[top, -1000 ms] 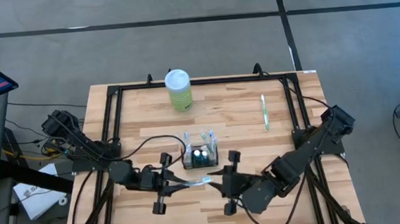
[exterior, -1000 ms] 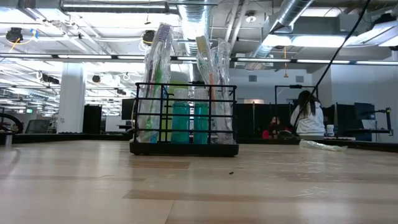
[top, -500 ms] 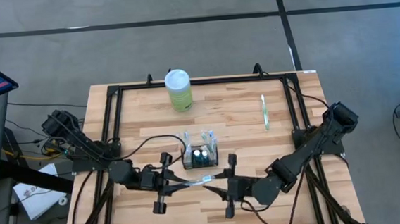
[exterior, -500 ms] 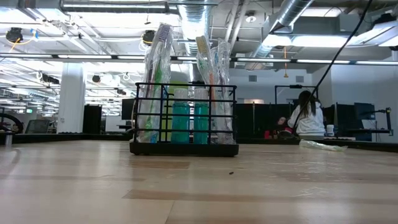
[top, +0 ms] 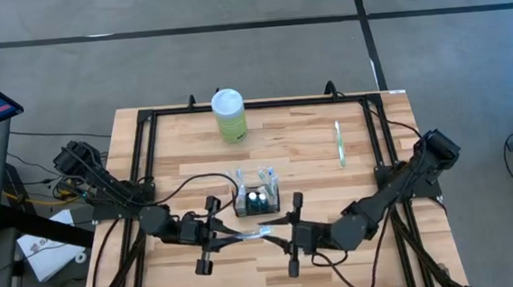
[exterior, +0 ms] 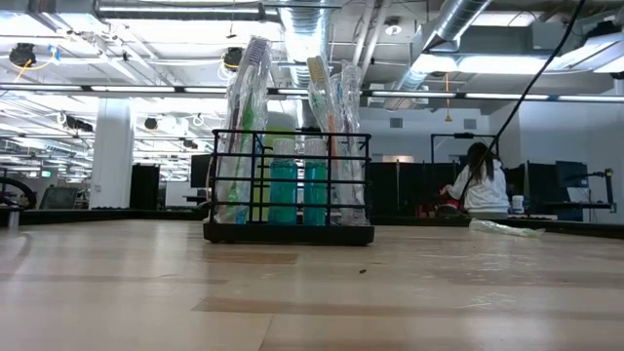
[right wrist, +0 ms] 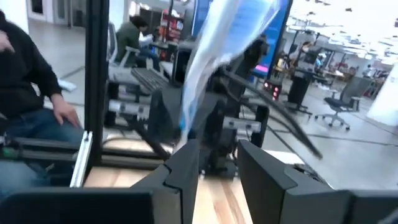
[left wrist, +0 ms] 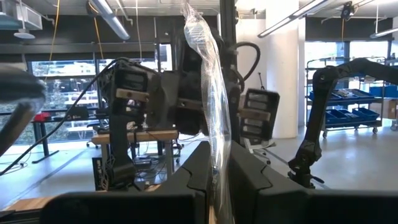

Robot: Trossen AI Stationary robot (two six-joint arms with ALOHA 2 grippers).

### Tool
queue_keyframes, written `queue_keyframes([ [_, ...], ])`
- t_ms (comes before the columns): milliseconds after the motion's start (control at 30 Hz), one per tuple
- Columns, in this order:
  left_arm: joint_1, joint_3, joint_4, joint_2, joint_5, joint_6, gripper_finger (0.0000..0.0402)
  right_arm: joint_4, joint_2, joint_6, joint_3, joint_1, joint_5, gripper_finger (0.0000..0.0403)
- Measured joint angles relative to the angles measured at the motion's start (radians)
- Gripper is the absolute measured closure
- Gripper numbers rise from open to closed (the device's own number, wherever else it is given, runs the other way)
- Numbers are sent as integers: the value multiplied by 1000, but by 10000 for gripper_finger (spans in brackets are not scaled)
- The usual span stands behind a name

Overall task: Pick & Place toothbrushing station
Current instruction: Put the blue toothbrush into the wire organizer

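The toothbrushing station point(top: 257, 199), a black wire caddy, stands on the wooden table; the low view shows the caddy point(exterior: 289, 185) holding wrapped toothbrushes and small teal bottles. Just on its near side my two grippers face each other. My left gripper point(top: 235, 236) is shut on a toothbrush in clear wrapping point(top: 254, 232), which rises above the left gripper's fingers point(left wrist: 217, 163). My right gripper point(top: 274, 234) stands open at the wrapped toothbrush point(right wrist: 217, 56), which passes one finger's tip. My left gripper pinches the wrapped toothbrush's lower part point(left wrist: 217, 149) between its two fingers. The fingers come nearly level from the table's left and lie across it. The toothbrush stands up above them, clear of the table. My right gripper: I cannot tell whether its fingers point(right wrist: 186, 163) touch the wrapping.
A pale green bottle with a white cap point(top: 228, 115) stands at the far edge. Another wrapped toothbrush point(top: 338, 143) lies at the far right. Black frame rails point(top: 146, 151) run along the table's edges. People sit in the room behind point(exterior: 480, 180).
My right arm has folded differently: its wrist has tipped up from slanting down to about level, while its fingers have stayed by the wrapped toothbrush. The toothbrush and the caddy have kept their places.
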Motion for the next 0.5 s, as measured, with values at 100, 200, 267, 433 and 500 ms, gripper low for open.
queue_keyframes([
  [100, 0, 0, 0, 0, 0, 0, 383, 24, 0, -13, 0, -3, -51, 300],
  [200, 0, 0, 0, 0, 0, 1, 383, 34, 0, -17, 0, -8, -70, 300],
  [267, 1, 0, 0, 0, 0, 13, 383, 50, 0, -17, 0, -13, -71, 300],
  [433, 1, 0, 0, 0, 0, 15, 383, 86, 0, -32, 0, -27, -139, 300],
  [500, 1, 0, 0, 0, 0, 15, 383, 98, 0, -34, 0, -35, -146, 300],
])
